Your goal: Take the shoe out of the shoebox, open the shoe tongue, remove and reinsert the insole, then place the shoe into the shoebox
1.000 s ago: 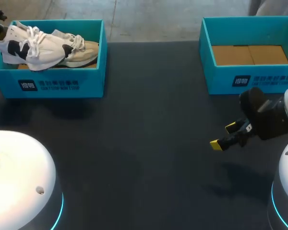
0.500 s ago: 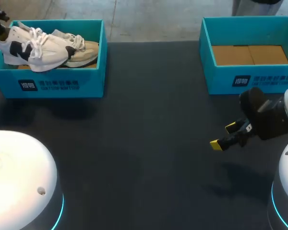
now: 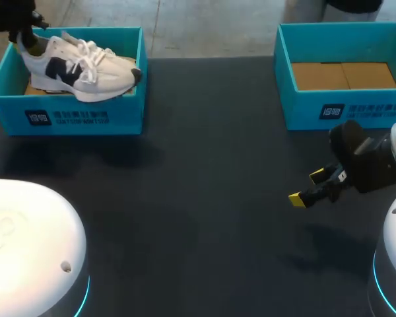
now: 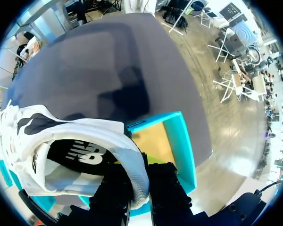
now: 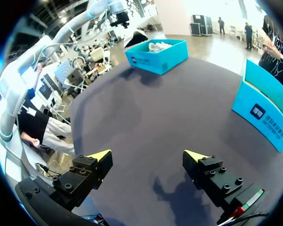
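Observation:
A white shoe (image 3: 79,69) with navy patches hangs tilted over the left teal shoebox (image 3: 86,115) at the table's far left. My left gripper (image 3: 23,30) is shut on its heel, toe pointing right. In the left wrist view the heel collar of the shoe (image 4: 75,136) sits pinched in my left gripper (image 4: 139,186), with a corner of the shoebox (image 4: 181,150) below. My right gripper (image 3: 308,188) stands open above the table at the right, nothing between its fingers (image 5: 96,157). The insole is visible.
A second teal shoebox (image 3: 343,109) with a cardboard floor stands at the far right, just behind my right gripper; it shows as the shoebox wall (image 5: 269,113) in the right wrist view. The dark tabletop (image 3: 198,198) stretches between the two boxes.
My left gripper has carried the white shoe to the right over the left box, covering the beige shoe that showed beside it. The right arm has not moved.

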You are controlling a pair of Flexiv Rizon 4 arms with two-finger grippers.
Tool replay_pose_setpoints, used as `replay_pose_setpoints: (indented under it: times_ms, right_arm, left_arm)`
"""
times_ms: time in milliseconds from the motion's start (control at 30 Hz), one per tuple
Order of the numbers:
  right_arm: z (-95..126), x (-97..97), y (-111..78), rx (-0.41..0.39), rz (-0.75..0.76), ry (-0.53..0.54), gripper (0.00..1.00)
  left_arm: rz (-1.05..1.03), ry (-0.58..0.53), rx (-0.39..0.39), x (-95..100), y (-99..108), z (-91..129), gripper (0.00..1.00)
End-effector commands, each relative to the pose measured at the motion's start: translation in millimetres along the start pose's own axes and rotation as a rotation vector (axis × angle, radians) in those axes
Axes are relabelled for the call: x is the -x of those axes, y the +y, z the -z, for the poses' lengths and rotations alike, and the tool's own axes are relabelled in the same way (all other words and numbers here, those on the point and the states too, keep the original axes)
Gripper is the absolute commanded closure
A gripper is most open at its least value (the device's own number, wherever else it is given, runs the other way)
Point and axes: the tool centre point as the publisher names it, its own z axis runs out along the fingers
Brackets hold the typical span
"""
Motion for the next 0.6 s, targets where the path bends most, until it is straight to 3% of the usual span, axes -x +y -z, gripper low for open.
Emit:
replay_pose_setpoints:
  times_ms: [33,600]
  right_arm:
    - [0,-0.7,-1.2,0.002,0.001,0.0,0.0]
    - [0,-0.7,-1.2,0.002,0.001,0.0,0.0]
  left_arm:
    - [-0.003,0.026,0.02,12.7,-10,10,1.0]
    - [0.041,0.048,-0.017,80.5,-38,20,1.0]
